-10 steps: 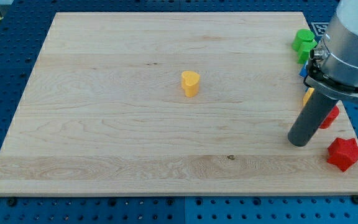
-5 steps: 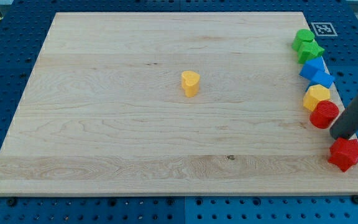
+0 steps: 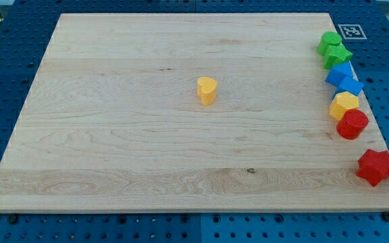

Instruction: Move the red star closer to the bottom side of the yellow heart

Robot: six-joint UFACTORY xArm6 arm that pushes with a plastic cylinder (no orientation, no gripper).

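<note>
**Red star waiting at the board's lower right, yellow heart alone near the middle.**

From the view's left: the pale wooden board [image 3: 113, 135], smooth with fine horizontal grain, is bare until the yellow heart [image 3: 207, 90], a small matte block standing by itself near centre; along the view's right edge a column of blocks runs downward, two green blocks [image 3: 332, 47], two blue blocks [image 3: 343, 77], a yellow block [image 3: 344, 104] and a round red block [image 3: 352, 124], seemingly parked out of the way; the red star [image 3: 375, 167] sits apart below them, well away from the heart. A dark sliver at the right frame edge beside the star may be my tip; it cannot be confirmed, and the rod has no jaws and holds nothing.
</note>
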